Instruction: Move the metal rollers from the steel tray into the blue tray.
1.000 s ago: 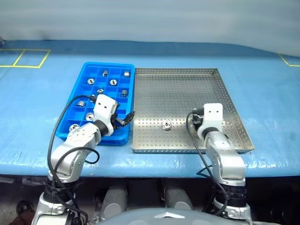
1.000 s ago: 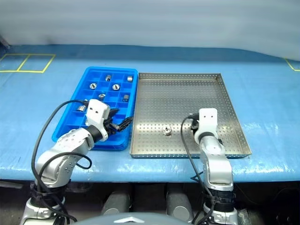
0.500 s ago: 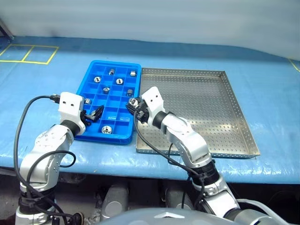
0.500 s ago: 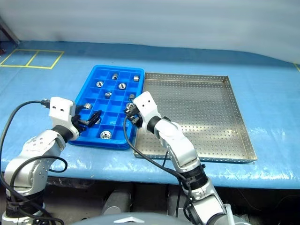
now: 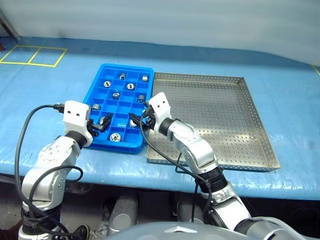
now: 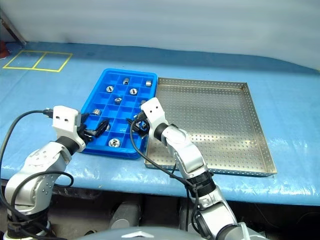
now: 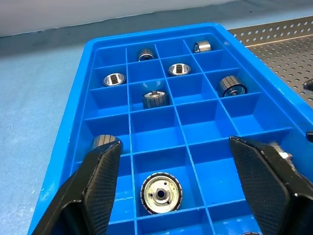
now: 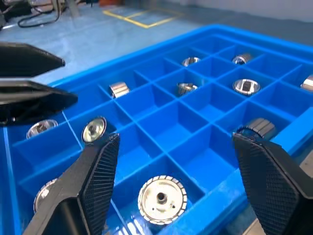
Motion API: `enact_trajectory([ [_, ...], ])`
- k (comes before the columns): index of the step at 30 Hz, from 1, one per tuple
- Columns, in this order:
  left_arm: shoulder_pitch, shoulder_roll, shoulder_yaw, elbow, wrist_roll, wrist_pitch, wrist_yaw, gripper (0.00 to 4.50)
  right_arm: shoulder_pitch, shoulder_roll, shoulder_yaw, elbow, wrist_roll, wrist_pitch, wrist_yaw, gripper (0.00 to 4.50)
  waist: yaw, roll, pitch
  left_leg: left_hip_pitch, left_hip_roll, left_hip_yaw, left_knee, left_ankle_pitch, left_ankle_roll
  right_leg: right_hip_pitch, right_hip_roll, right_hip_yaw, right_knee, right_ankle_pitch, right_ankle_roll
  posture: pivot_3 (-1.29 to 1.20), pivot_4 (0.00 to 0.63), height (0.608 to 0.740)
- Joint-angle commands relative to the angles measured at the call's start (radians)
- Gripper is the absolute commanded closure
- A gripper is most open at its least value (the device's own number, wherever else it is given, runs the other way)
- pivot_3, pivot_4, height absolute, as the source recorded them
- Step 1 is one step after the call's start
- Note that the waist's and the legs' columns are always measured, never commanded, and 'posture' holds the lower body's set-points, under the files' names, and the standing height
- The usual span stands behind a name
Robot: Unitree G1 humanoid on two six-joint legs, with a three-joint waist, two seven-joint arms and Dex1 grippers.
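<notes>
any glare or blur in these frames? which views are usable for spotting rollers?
Left eye view: even light, sharp; steel tray shows a soft sheen, no blowout. Left wrist view: rollers crisp, with small highlights; left claw fingers near the lens are slightly soft. Right wrist view: glossy reflections on the blue tray walls, and a bright roller face between the right claw fingers. All are usable.

A wide desk (image 5: 60, 80) covered in a blue sheet, slightly wrinkled, fills the scene. Yellow tape lines (image 5: 34, 55) mark out squares on its far left corner. Behind it runs a pale, plain wall (image 5: 165, 20), and dark floor (image 6: 100, 220) shows below the desk's near edge.
</notes>
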Motion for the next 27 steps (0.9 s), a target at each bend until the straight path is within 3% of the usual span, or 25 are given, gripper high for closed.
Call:
enact_trajectory([
  [1, -0.022, -0.015, -0.025, -0.019, -0.012, -0.006, -0.011, 0.64, 0.023, -0.043, -0.046, -0.112, -0.037, -0.007, -0.056, 0.76, 0.003, 0.0, 0.0, 0.0, 0.0, 0.0, 0.0, 0.0, 0.0, 0.0, 0.0, 0.0, 0.0, 0.0, 0.0, 0.24, 0.15, 0.74],
  [7, -0.04, -0.032, -0.115, -0.013, -0.062, -0.017, -0.102, 0.64, 0.154, -0.198, -0.069, -0.303, -0.097, 0.162, -0.088, 0.76, 0.0, 0.0, 0.0, -0.001, -0.001, 0.0, 0.0, 0.0, 0.0, 0.0, -0.001, 0.0, -0.001, 0.0, 0.0, 0.19, 0.15, 0.74],
  [11, -0.057, -0.02, -0.17, -0.003, -0.077, -0.031, -0.166, 0.64, 0.239, -0.244, -0.064, -0.403, -0.094, 0.256, -0.085, 0.76, -0.018, 0.0, 0.0, 0.0, 0.0, 0.001, 0.0, 0.0, 0.0, -0.001, -0.001, 0.0, 0.0, 0.0, -0.001, 0.15, 0.15, 0.74],
  [16, -0.086, -0.012, -0.204, 0.028, -0.067, -0.041, -0.204, 0.64, 0.299, -0.235, -0.054, -0.441, -0.085, 0.312, -0.101, 0.76, -0.034, 0.0, 0.0, 0.0, 0.0, 0.001, 0.001, 0.0, 0.0, 0.0, 0.0, 0.0, 0.001, 0.0, -0.001, 0.12, 0.15, 0.74],
  [27, -0.1, -0.01, -0.217, 0.05, -0.047, -0.043, -0.202, 0.64, 0.34, -0.206, -0.072, -0.318, -0.1, 0.309, -0.154, 0.76, -0.05, 0.0, 0.0, -0.001, 0.0, 0.001, 0.002, 0.0, 0.0, 0.0, -0.001, 0.0, 0.0, 0.0, 0.0, 0.13, 0.15, 0.74],
])
